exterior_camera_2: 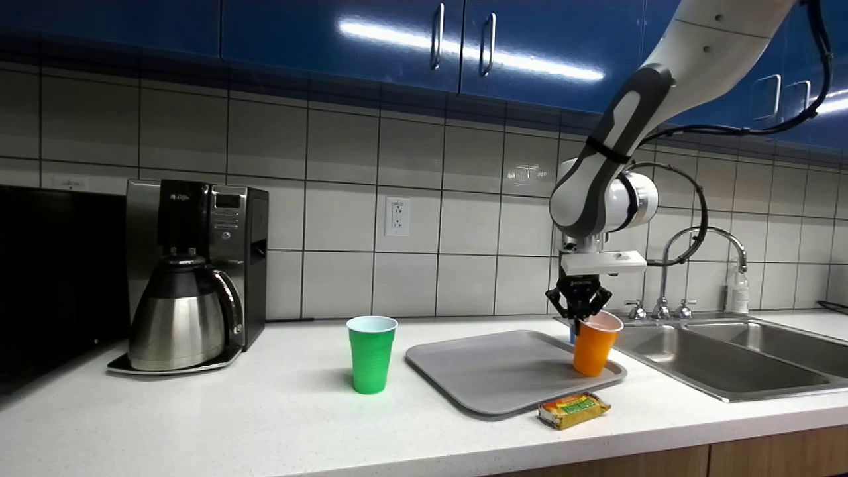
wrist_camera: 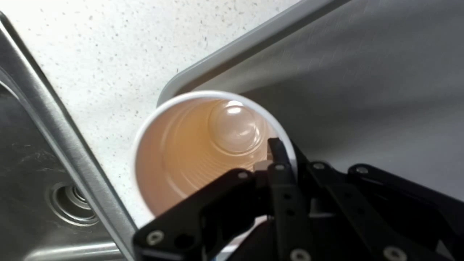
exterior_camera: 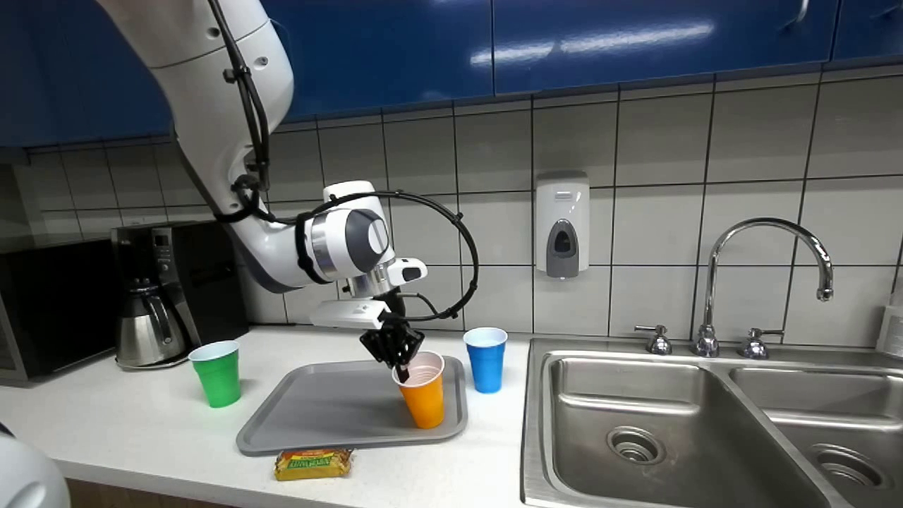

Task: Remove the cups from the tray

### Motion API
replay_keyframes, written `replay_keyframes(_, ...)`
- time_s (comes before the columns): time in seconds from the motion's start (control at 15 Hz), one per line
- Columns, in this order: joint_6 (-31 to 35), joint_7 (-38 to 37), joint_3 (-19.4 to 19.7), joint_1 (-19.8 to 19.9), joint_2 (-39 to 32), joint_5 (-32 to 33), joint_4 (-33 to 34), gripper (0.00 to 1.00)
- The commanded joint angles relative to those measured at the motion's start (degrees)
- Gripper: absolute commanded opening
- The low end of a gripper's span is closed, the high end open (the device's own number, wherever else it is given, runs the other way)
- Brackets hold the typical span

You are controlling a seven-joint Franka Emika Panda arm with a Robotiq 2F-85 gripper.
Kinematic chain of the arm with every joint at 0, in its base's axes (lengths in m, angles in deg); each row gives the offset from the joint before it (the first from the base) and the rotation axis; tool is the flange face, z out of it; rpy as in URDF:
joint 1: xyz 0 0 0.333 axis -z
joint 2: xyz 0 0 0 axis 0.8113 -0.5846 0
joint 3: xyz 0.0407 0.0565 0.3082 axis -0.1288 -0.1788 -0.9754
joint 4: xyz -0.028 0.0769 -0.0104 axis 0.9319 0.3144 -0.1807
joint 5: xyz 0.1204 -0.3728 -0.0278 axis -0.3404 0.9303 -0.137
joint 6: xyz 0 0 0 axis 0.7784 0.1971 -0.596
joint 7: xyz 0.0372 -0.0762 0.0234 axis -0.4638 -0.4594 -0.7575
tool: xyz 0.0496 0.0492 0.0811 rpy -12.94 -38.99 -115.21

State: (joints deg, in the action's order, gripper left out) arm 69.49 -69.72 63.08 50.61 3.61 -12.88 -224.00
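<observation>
Orange cup (exterior_camera: 425, 403) at the sink-end corner of the grey tray (exterior_camera: 328, 401). Tray rim low, corners rounded. Strip of speckled white counter (exterior_camera_2: 265, 424) between that tray corner and the edge of the steel sink (exterior_camera: 537, 423). Long stretch of bare tray on the cup's other side, more counter past it. Snack bar (exterior_camera: 312, 464) right along the tray's front edge, touching or not can't tell; counter's front edge near it.

Gripper (exterior_camera: 402, 372) pinching the orange cup at its rim: wrist view has one of the fingertips (wrist_camera: 277, 149) inside, the other outside. Cup looks tilted in both exterior views, mouth up, whitish rim; can't tell if its base bears on the tray.

Green cup (exterior_camera_2: 371, 361), pale inside, upright on the counter, apart from the tray, toward the coffee maker (exterior_camera_2: 228, 258). Blue cup (exterior_camera: 487, 367), whitish rim, upright on the counter just beside the tray's sink end.

Inside the orange cup: pale ribbed wall, round bottom with glare, that fingertip. Sink has two basins, each with a drain (exterior_camera: 636, 445). Steel coffee pot (exterior_camera_2: 179, 334) on the coffee maker's base, contents hidden.
</observation>
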Motion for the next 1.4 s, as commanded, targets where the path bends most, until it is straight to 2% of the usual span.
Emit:
replay_keyframes(0.0, 0.59, 1.3, -0.75, 1.31, 2.35, 0.44, -1.29, 0.01)
replay_keyframes(0.8, 0.27, -0.82, -0.88, 1.66, 7.37, 2.87, -3.85, 0.01)
replay_keyframes(1.33, 0.82, -0.91, -0.27, 4.53, 9.21, 5.06, -6.1, 0.01)
